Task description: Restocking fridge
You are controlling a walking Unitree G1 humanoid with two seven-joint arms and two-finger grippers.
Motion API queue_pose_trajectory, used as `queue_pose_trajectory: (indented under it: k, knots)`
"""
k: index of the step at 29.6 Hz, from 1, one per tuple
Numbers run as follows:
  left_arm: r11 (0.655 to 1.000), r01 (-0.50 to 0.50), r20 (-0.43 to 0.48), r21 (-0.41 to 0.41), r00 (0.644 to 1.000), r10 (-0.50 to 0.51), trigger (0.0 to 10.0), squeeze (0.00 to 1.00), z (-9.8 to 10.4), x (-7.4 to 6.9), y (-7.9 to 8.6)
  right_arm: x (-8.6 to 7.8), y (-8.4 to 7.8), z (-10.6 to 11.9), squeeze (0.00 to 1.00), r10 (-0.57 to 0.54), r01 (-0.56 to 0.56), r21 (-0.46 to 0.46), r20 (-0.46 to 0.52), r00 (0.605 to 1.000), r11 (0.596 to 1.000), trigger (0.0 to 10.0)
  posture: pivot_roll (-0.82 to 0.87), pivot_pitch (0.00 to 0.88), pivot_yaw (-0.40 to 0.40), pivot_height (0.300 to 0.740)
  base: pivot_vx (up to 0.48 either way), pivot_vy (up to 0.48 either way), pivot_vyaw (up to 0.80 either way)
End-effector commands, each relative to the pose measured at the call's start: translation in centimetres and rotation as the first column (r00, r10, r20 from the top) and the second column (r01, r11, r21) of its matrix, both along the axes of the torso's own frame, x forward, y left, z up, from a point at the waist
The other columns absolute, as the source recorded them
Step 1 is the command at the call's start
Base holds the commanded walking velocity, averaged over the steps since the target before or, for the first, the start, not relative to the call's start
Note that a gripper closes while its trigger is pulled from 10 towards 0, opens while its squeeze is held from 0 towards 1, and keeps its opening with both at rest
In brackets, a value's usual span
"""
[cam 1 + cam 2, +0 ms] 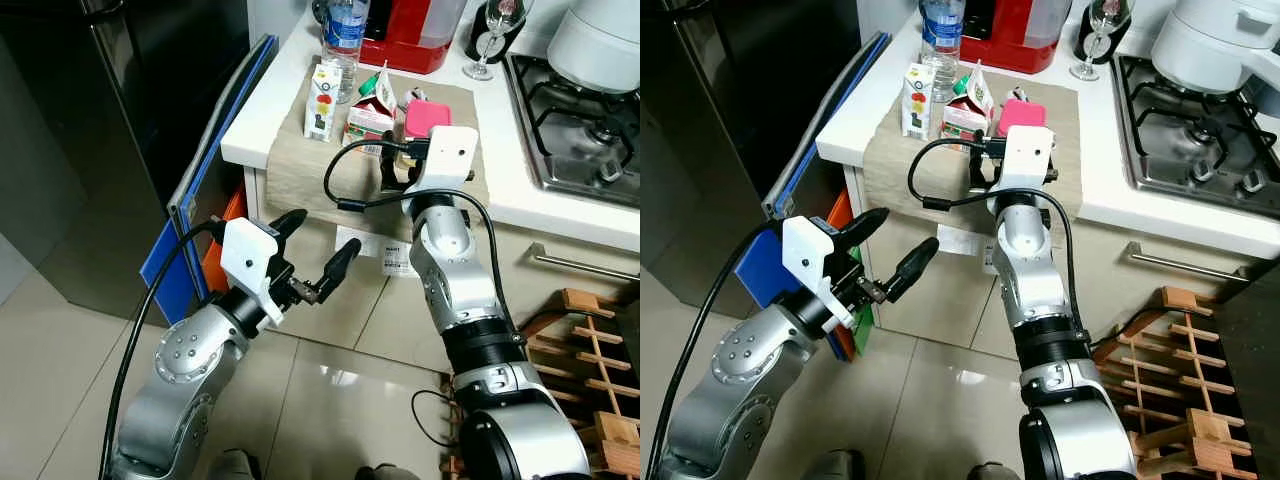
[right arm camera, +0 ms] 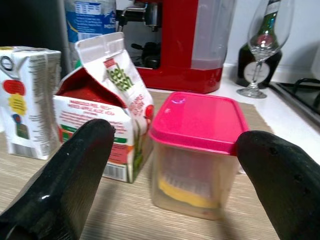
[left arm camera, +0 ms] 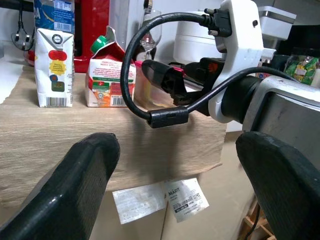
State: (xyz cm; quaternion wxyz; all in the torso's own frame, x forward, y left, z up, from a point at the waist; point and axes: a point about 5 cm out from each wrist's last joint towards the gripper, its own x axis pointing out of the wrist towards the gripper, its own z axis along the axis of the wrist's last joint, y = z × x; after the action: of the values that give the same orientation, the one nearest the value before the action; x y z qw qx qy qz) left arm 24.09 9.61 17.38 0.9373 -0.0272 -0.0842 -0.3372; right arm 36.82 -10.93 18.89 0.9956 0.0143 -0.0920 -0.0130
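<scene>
On a beige mat (image 1: pixel 298 165) on the counter stand a clear container with a pink lid (image 2: pixel 197 150), a red and white gable carton (image 2: pixel 107 125), a small white juice box (image 1: pixel 321 100) and a water bottle (image 1: pixel 345 35). My right gripper (image 2: pixel 174 134) is open just in front of the container, one finger (image 2: pixel 80 160) near the carton and the other on the container's right side. My left gripper (image 1: pixel 322 235) hangs open and empty in front of the counter edge, before the cabinet. The dark fridge (image 1: pixel 130 120) stands to the left, door closed.
A red coffee machine (image 1: pixel 405 30) and a wine glass (image 1: pixel 490 40) stand behind the mat. A gas hob (image 1: pixel 575 110) lies to the right. Blue boards (image 1: pixel 200 190) lean between fridge and cabinet. A wooden rack (image 1: pixel 590 370) sits low on the right.
</scene>
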Motion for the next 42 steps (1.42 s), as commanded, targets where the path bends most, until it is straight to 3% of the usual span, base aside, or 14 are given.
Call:
queue_pose_trajectory:
  k: [1, 18, 42]
  knots:
    - [1.0, 0.004, 0.004, 0.003, 1.0, -0.004, 10.0, 0.0, 0.0, 0.1, -0.2, 0.3, -0.4, 0.6, 0.0, -0.021, 0.021, -0.01, 0.009, 1.0, 1.0, 10.0, 0.09, 0.106, -0.08, 0.74, 0.0, 0.0, 0.0]
    - [1.0, -0.003, -0.019, 0.012, 1.0, 0.003, 10.0, 0.0, -1.0, 0.0, -0.3, 2.0, -2.3, -0.9, 0.0, -0.062, 0.063, 0.013, -0.087, 0.994, 0.998, 10.0, 0.09, 0.108, -0.076, 0.74, 0.0, 0.0, 0.0]
    - [1.0, -0.019, -0.042, 0.013, 0.999, 0.02, 10.0, 0.0, -1.4, 0.2, -0.3, 3.0, -2.3, -1.6, 0.0, -0.046, 0.055, 0.045, -0.172, 0.984, 0.997, 10.0, 0.1, 0.108, -0.08, 0.74, 0.0, 0.0, 0.0]
